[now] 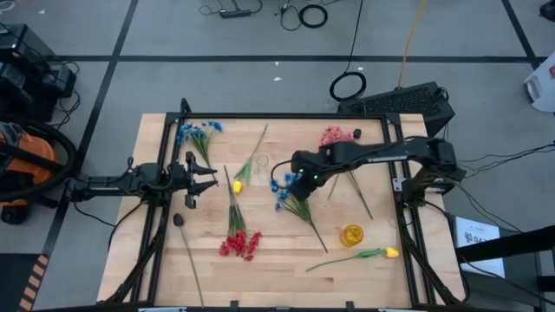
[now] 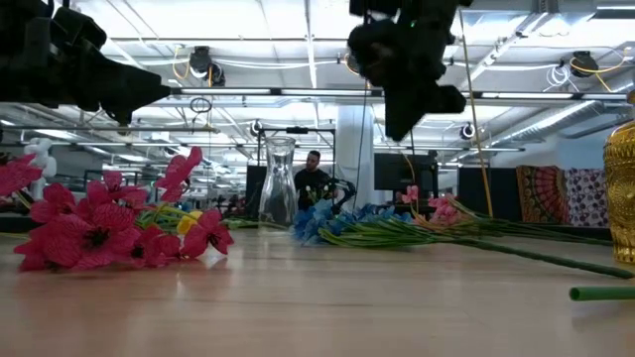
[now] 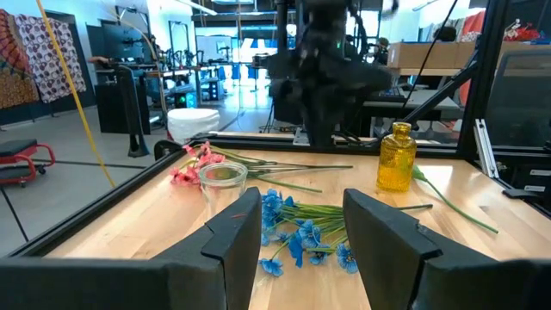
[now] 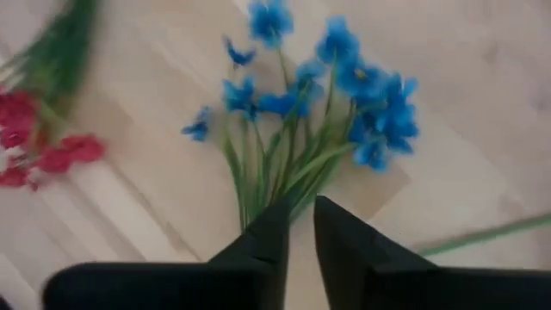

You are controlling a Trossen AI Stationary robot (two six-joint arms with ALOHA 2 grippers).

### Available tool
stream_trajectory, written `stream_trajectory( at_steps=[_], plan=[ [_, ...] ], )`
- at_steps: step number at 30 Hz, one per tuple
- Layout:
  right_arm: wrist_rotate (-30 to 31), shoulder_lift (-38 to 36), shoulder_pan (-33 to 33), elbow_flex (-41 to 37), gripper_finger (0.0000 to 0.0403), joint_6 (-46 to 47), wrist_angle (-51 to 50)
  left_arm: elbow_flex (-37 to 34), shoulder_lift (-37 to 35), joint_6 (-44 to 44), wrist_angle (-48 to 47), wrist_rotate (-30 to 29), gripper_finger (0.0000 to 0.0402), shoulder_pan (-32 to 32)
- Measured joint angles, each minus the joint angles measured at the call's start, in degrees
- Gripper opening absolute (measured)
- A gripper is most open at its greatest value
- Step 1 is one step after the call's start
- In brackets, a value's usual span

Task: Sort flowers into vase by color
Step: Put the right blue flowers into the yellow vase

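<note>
My right gripper [image 1: 295, 179] hangs shut and empty above a blue flower bunch [image 1: 283, 191] that lies flat on the table; in the right wrist view its fingers [image 4: 297, 226] stand almost together over the bunch's green stems [image 4: 275, 172]. In the low view it [image 2: 415, 109] is well clear of the bunch [image 2: 337, 226]. My left gripper [image 1: 201, 173] is open and empty at the table's left; it also shows in its own wrist view [image 3: 297, 232]. A clear glass vase [image 1: 260, 162] and an amber vase [image 1: 351, 235] stand upright.
A second blue bunch [image 1: 198, 132] lies far left, pink sprays [image 1: 335, 135] far right, a red cluster [image 1: 239, 245] near the front. Yellow buds lie at centre [image 1: 237, 185] and front right [image 1: 391, 252]. A dark bud [image 1: 179, 220] lies on its long stem at front left.
</note>
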Motion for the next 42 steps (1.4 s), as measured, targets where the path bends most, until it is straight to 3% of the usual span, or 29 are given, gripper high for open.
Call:
stream_trajectory(
  at_steps=[10,16,20,35,42],
  plan=[
    [-2.5,6.1,1.2,0.0,0.0189,4.6,-2.5,0.0,0.0,0.0,0.0,0.0,0.0171,0.0],
    [1.0,8.3,6.1,0.0,0.0227,9.2,-1.4,0.0,0.0,0.0,0.0,0.0,0.0171,0.0],
    [3.5,9.7,9.0,0.0,0.0233,10.9,-1.2,0.0,0.0,0.0,0.0,0.0,0.0171,0.0],
    [0.4,17.9,10.1,0.0,0.0232,10.3,5.0,0.0,0.0,0.0,0.0,0.0,0.0171,0.0],
    [0.2,20.8,10.0,0.3,0.0187,10.3,6.2,0.0,0.0,0.0,0.0,0.0,0.0171,0.0]
  ],
)
